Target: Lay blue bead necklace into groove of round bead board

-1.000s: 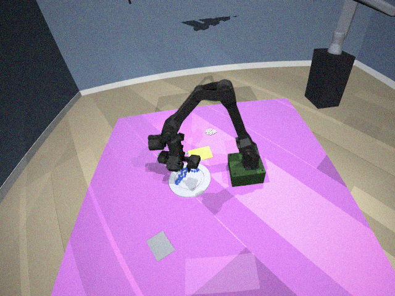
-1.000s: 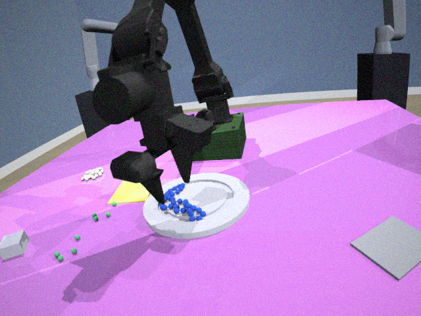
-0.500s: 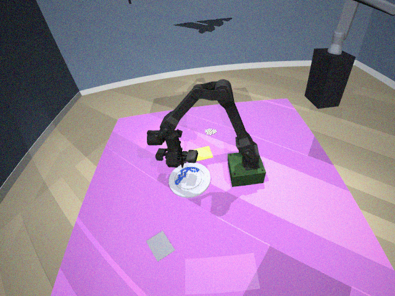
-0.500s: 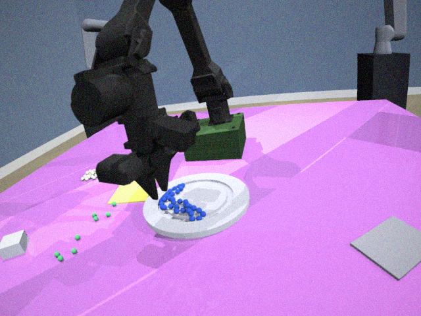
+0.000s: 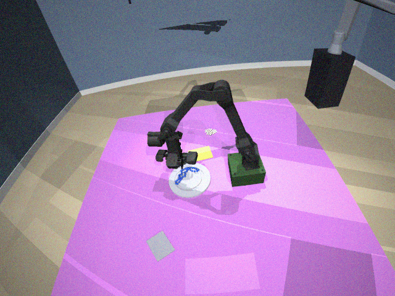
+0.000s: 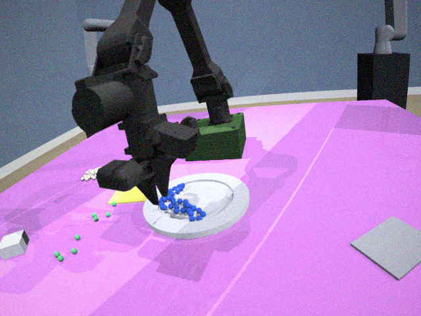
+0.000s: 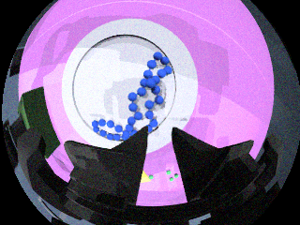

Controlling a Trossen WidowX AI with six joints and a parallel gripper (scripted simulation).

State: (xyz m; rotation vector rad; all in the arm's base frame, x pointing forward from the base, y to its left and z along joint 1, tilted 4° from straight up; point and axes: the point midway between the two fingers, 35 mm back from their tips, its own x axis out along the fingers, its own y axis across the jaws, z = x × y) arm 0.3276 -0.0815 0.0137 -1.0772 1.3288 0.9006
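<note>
Necklace [image 6: 179, 204] lies bunched on the board [image 6: 224, 217], inside the ring of the groove [image 6: 231, 194], on the side nearest the gripper. In the wrist view the necklace [image 7: 142, 97] runs as a doubled strand from the upper right of the board's inner disc down to the lower left, where one end curls along the groove line [image 7: 75, 82]. Most beads sit on the flat centre, not in the groove.

Gripper [image 6: 158, 200] stands over the board's edge, fingers pointing down, tips at the end of the bead pile. Fingers are narrowed to a small gap; whether a bead sits between the tips cannot be told, since the tips hide the spot in the exterior view and the wrist view shows only board and mat in the gap [image 7: 159, 144]. From the top, the gripper [image 5: 182, 166] sits at the upper left rim of the board [image 5: 203, 184], necklace [image 5: 186, 172] just below it.

Around the board: yellow card [image 6: 127, 196] just beside it under the gripper, green base [image 6: 221, 141] behind, carrying the arm. Loose green beads [image 6: 76, 237] are scattered on the pink mat [image 6: 306, 272] to the left, a white bead cluster [image 6: 89, 174] farther back, a grey block [image 6: 13, 243] at far left, a grey tile [image 6: 391, 246] well apart on the right.
</note>
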